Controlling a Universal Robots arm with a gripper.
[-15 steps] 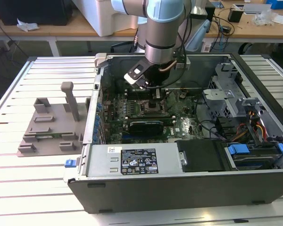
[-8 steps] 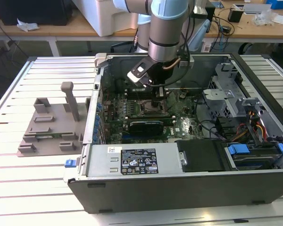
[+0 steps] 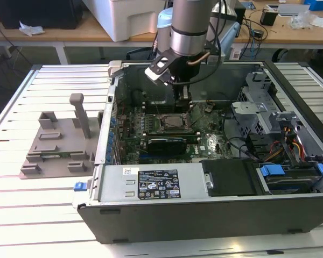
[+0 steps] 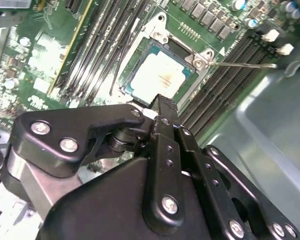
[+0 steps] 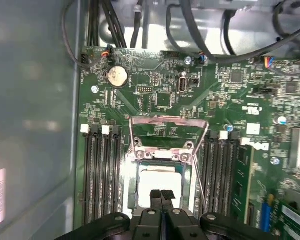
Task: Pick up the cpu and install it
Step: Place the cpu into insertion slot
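Gripper [image 4: 164, 103], fingers together and empty, is hovering over the cpu [image 4: 160, 77] in its socket [image 4: 176, 49]; pressing askew may be bending pins.

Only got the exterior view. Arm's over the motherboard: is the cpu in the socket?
Observer: Yes. In both wrist views the cpu lies flat in the socket, silver top up.
Operator: Gripper holding anything?
Observer: No. The gripper is shut with nothing in it, at the cpu's edge; I can't tell if it touches.
Operator: Retention frame down?
Observer: No. In the first wrist view the metal frame stands open, not over the cpu.
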